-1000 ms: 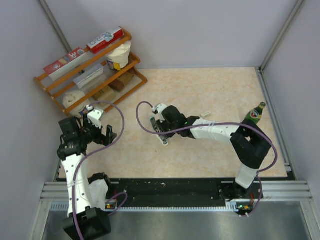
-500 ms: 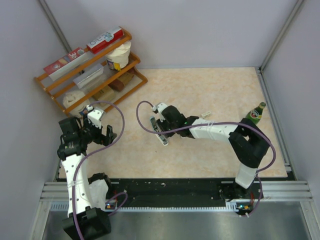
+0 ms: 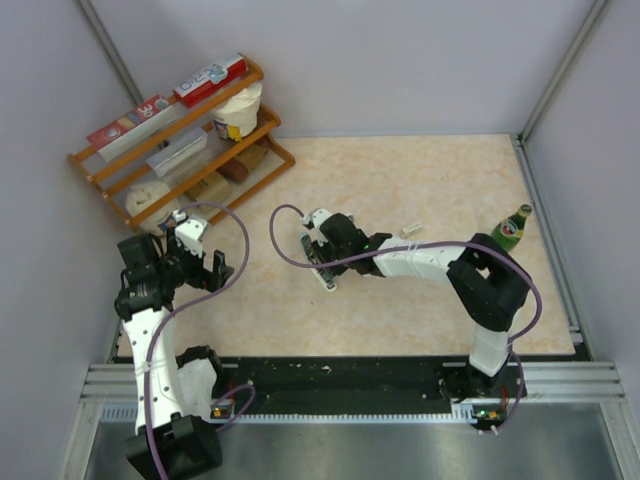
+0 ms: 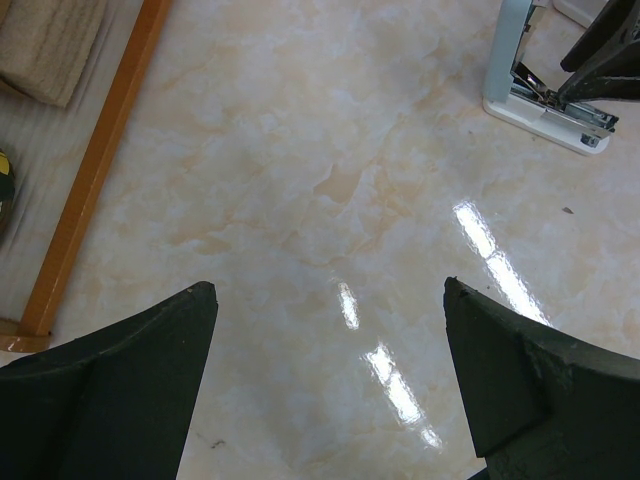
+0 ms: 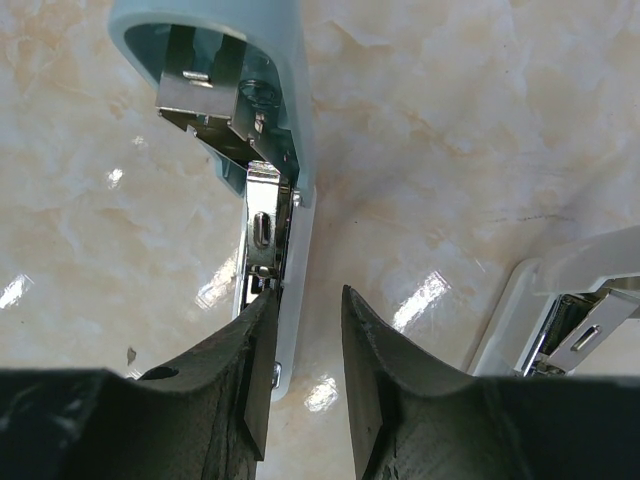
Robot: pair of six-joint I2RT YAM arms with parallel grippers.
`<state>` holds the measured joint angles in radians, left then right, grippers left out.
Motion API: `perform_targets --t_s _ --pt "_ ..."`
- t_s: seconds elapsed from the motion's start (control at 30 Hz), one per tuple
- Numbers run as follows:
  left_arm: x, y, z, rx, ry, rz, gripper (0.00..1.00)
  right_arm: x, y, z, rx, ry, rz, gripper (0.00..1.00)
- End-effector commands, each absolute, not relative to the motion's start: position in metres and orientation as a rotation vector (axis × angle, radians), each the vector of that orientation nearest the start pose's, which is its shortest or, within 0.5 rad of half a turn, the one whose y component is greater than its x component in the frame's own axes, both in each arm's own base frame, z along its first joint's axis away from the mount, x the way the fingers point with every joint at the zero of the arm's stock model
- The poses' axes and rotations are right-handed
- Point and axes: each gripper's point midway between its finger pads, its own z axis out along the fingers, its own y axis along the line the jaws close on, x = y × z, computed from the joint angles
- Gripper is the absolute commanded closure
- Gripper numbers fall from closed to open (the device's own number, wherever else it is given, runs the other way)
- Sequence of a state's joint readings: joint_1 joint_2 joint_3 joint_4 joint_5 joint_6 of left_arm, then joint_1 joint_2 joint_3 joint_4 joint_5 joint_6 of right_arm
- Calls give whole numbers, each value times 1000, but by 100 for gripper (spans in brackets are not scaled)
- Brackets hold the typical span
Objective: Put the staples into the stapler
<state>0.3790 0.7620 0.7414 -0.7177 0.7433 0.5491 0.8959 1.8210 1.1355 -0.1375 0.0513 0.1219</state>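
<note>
Shift in the right arm: in the top view its elbow has swung left and the right gripper (image 5: 307, 300) has crept a little left over the light-blue stapler (image 5: 270, 60). The stapler itself has not moved. It lies hinged open with the metal magazine bared. The right claw's jaws stand nearly together with a thin gap, clamped on nothing I can see. The left finger touches the magazine rail, and the stapler's near end lies under the gap.

Staples (image 3: 409, 231) are a tiny whitish packet lying where they were on the table (image 3: 400, 180), just beyond the right forearm and well right of the stapler. Loading is likely not begun; the claw is on the stapler, not on the staples.

The left gripper (image 4: 328, 300) hovers with jaws wide apart and empty, near the wooden shelf (image 3: 90, 168). A green bottle (image 3: 512, 228) stands far right. A second, white stapler (image 5: 570, 300) sits just right of the claw, crowding it, and the forearm lies between the claw and the packet.
</note>
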Motion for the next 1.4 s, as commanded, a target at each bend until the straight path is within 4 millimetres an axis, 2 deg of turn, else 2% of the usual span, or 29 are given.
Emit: perform_targets --t_s 0.0,0.13,0.27,0.57,0.67,0.73,0.8,0.9,0.97,1.0,1.07,1.17,1.27,1.37 --pt "240 -15 181 550 2004 -296 1 296 370 76 -866 2188 461 68" --pt "240 -15 181 549 2005 -297 1 296 371 84 -868 2169 467 68" --pt "240 -16 181 548 2006 -301 1 300 370 109 -869 2111 470 68" --pt "239 -16 181 551 2003 -298 1 313 360 134 -875 2032 387 63" --pt "239 -17 182 554 2000 -301 1 320 354 146 -857 2006 372 56" --pt "239 -17 181 557 2003 -306 1 325 346 153 -878 1977 334 47" --pt "239 -18 181 561 2001 -308 1 333 336 164 -873 1944 278 34" --pt "239 -18 181 563 1998 -308 1 344 320 183 -853 1893 207 22" --pt "239 -19 182 563 1995 -314 1 354 309 196 -805 1844 150 5" --pt "239 -18 182 561 1996 -312 1 360 301 203 -769 1818 103 1" --pt "239 -18 181 561 1999 -309 1 367 286 206 -736 1805 2 1" --pt "240 -16 180 553 2003 -303 1 380 275 220 -682 1772 -56 1" --pt "240 -16 183 545 2003 -307 1 382 267 227 -711 1761 -21 1" --pt "236 -25 196 581 1972 -345 1 376 255 227 -759 1784 65 1"
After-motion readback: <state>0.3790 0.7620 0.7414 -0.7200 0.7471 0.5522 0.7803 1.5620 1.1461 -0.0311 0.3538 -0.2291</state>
